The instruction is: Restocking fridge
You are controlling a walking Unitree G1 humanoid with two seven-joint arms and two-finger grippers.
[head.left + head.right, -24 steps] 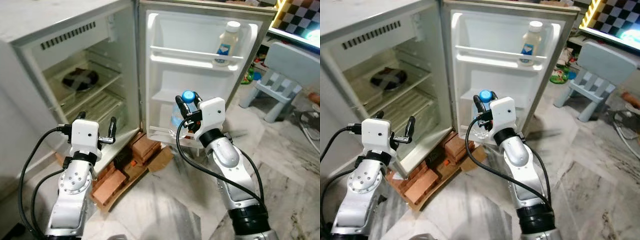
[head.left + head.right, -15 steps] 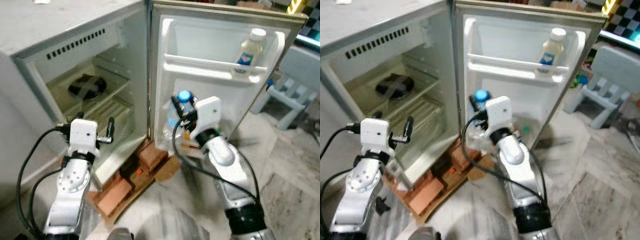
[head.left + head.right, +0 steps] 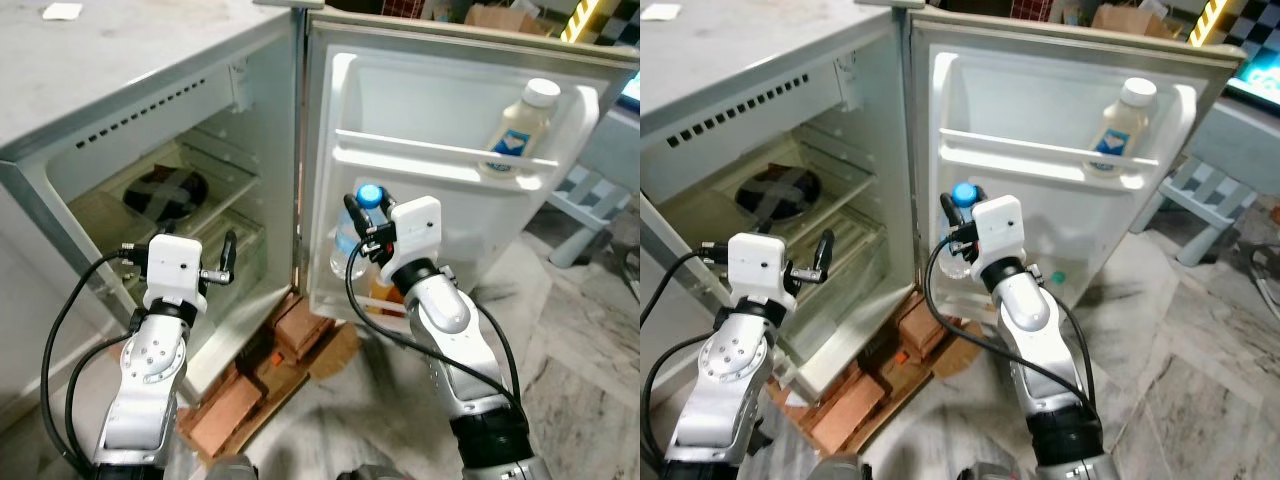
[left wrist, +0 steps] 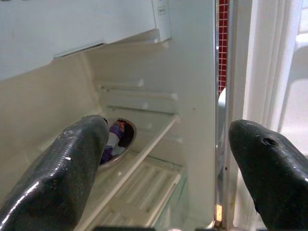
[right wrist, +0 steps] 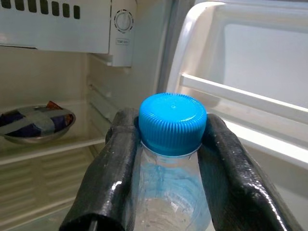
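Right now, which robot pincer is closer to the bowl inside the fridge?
Left. The left pincer hangs open just in front of the fridge shelves, below the bowl. The right pincer is over by the door, holding the water bottle.

The small fridge (image 3: 150,110) stands open on a stack of red bricks (image 3: 262,375) and cardboard (image 3: 335,350), which lie on the grey marble floor (image 3: 590,370). Inside the cabinet, the upper clear shelf (image 3: 215,180) carries one metal bowl (image 3: 165,192) with dark, taped contents, sitting toward nine o'clock of the shelf. The lower shelf (image 3: 845,245) sits just beneath it. On the open door (image 3: 440,120), the top rack (image 3: 430,152) holds a pale sauce bottle (image 3: 518,122) with a white cap and blue label, upright at the three o'clock end. The bottom door rack (image 3: 1065,275) shows a small green thing at its base, too small to identify.
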